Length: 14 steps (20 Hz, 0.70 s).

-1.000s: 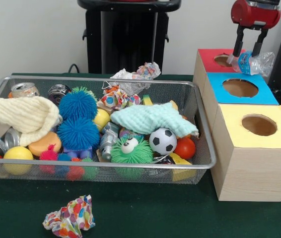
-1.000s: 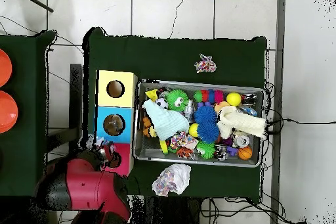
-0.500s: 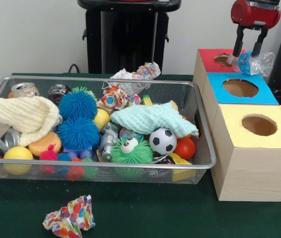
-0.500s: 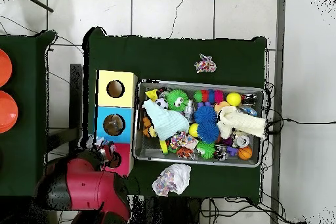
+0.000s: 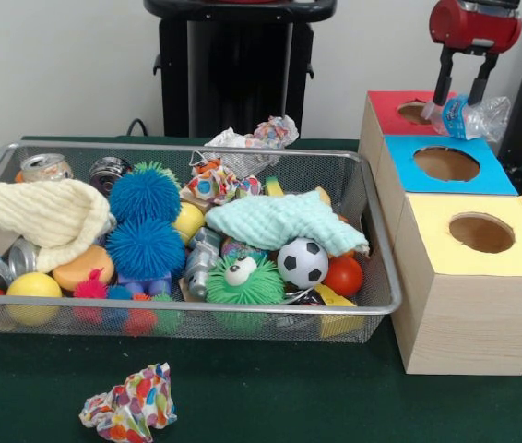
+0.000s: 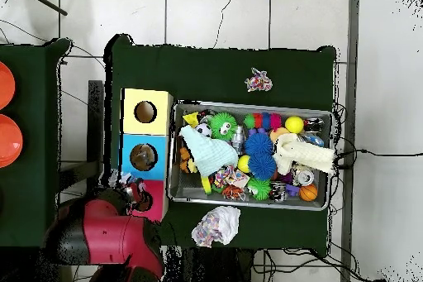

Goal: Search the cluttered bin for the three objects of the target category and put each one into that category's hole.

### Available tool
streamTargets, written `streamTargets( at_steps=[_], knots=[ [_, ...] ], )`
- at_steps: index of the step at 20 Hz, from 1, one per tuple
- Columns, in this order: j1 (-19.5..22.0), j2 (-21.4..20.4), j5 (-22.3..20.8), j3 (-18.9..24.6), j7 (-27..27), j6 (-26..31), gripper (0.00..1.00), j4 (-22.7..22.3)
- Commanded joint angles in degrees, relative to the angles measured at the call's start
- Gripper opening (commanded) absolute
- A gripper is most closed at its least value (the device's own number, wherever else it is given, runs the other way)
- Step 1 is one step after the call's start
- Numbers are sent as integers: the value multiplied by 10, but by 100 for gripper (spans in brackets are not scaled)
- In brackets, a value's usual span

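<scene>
Clear crushed plastic bottle (image 5: 467, 117), light, crinkly and likely slippery, hangs over the red box's hole (image 5: 415, 112), gripper (image 5: 459, 99) jaws clenched near its capped neck, the stiffest hold.

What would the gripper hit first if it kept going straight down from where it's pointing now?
Most likely the red box, at or beside its hole. The gripper points down, its fingers shut on a crumpled plastic bottle, which would probably touch first. Depth is uncertain.
</scene>
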<state>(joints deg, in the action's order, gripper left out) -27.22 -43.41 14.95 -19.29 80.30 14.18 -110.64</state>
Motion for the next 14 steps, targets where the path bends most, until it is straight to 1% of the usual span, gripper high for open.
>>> streamTargets(
  at_steps=[1,7,14],
  knots=[
    [25,-5,22,34,134,55,100,20],
    [28,-6,22,40,132,54,100,18],
    [29,-14,22,37,132,75,100,25]
  ],
)
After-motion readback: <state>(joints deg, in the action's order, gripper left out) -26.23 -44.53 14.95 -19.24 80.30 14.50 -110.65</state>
